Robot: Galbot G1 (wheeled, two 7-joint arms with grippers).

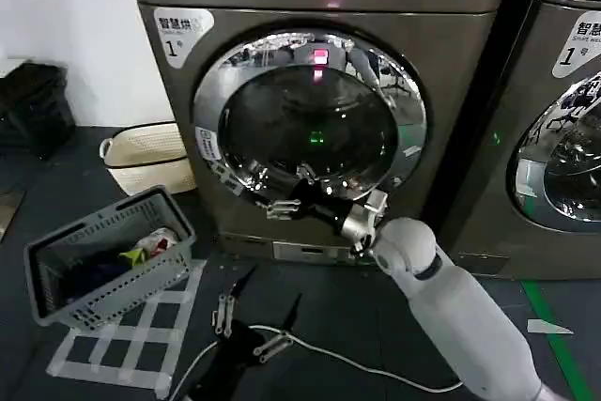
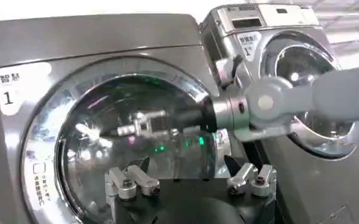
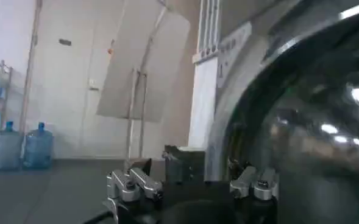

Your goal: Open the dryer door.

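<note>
Head view: right gripper (image 1: pixel 282 196) up against door (image 1: pixel 310 119) at lower-left chrome ring, fingers apart, reaching leftward across glass. Door shut, dead ahead. Left gripper (image 1: pixel 252 312) low by floor, spread open, well short. Right arm far nearer.

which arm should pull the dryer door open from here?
Right. Its pincer is already up at the lower chrome ring of the dryer door, which looks closed. The left pincer hangs low over the floor, well short of the door.
</note>
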